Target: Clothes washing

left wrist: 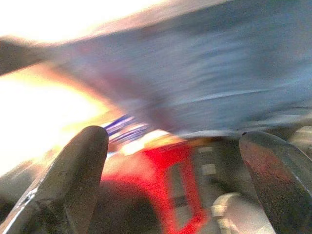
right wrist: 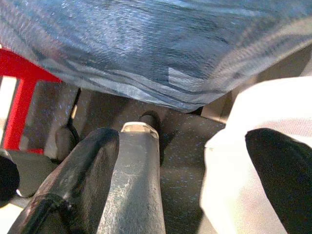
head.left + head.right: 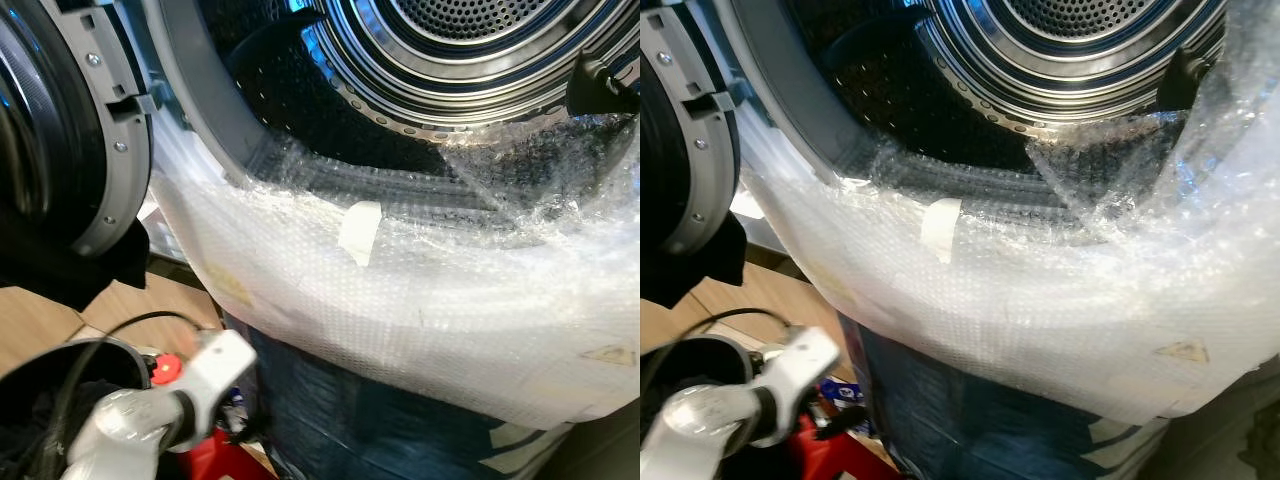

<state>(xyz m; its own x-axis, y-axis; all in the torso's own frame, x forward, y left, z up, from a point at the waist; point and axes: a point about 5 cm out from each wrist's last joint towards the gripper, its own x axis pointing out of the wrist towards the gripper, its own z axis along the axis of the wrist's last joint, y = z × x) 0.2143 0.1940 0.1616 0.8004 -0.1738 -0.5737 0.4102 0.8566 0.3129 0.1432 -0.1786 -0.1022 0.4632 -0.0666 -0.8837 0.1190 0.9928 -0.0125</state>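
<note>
The washing machine drum stands open ahead of me, its mouth facing forward, toward my front. Its lower rim is draped in bubble wrap, with a tape patch on the fold. The open door crowds my left side. My left arm is bent low beside the machine front (above something red, blurred). My left gripper has its fingers spread wide, empty. My right gripper is likewise parted, holding nothing, under blue-grey cloth and beside white fabric.
</note>
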